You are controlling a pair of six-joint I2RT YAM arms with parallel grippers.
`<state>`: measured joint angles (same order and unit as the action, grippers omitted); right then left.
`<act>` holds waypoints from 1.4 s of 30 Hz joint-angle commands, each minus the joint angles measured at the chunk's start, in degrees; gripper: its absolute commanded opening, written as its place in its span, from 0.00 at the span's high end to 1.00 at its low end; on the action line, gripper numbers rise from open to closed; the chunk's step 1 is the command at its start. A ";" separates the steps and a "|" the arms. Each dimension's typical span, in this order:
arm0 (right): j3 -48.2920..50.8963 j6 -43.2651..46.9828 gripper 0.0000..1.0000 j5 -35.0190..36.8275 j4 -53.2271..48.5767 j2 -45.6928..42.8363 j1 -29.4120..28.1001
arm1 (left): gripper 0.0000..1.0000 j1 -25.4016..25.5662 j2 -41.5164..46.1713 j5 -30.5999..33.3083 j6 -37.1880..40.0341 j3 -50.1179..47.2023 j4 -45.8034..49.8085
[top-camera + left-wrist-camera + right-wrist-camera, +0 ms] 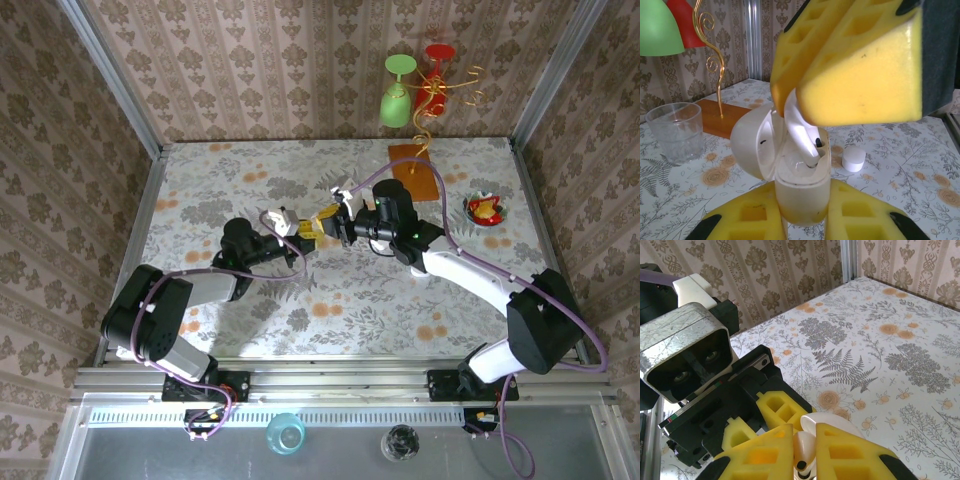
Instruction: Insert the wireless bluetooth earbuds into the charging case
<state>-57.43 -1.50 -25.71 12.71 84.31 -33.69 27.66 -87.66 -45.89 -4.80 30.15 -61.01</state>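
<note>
in the left wrist view the glossy white earbud (800,135) loses its upper end behind the yellow foam pads (860,70) of the right gripper (796,107) at 12 o'clock, and the left gripper (802,212) at 6 o'clock, cut off by the lower edge, covers the flanks of the white pebble-shaped charging case (799,192). from above, earbud and case are too small to tell apart.

The glossy white, pebble-shaped plastic charging case (800,197) stands upright, clamped between the fingers of the left gripper (802,212). Its rounded lid (752,145) is swung open toward 9 o'clock. The small glossy white plastic earbud (799,131), pinched by the right gripper (796,102), enters from 12 o'clock, slightly tilted, with its lower end inside the case's cavity.
</note>
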 commanded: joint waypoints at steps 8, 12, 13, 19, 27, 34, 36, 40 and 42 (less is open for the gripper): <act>0.20 6.05 0.84 1.43 -6.69 -0.34 -1.50 | 1.00 -0.59 1.45 -1.31 -1.66 0.87 -5.43; 0.89 6.33 0.84 1.82 -6.85 -0.28 -1.73 | 1.00 -0.64 2.34 -1.45 -1.71 0.70 -5.13; 0.97 6.41 0.84 2.07 -6.62 -0.21 -1.73 | 1.00 -0.60 2.66 -1.32 -1.61 0.79 -4.70; -0.58 4.45 0.84 3.74 -7.17 -0.11 -1.73 | 1.00 -0.45 2.93 -0.82 0.01 0.78 -3.03; -1.11 2.47 0.78 4.40 -6.49 -0.58 -1.73 | 1.00 0.29 4.86 0.04 2.53 1.22 1.35; -1.02 2.02 0.79 5.18 -6.69 -1.57 -1.79 | 1.00 0.25 4.95 0.17 1.44 0.79 0.12; -0.75 1.81 0.77 5.35 -6.53 -1.95 -1.73 | 1.00 0.29 5.04 0.12 1.36 0.87 0.28; -0.49 0.66 0.73 5.15 -5.64 -3.00 -1.67 | 1.00 0.21 4.80 0.30 1.69 1.05 0.90; -0.42 -0.10 0.71 5.16 -5.22 -3.44 -1.64 | 1.00 0.23 4.73 0.20 1.70 1.11 1.04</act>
<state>-57.98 -0.19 -22.28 8.60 82.78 -35.53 27.77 -84.66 -45.17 -3.86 30.15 -56.60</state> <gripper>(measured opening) 0.285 0.191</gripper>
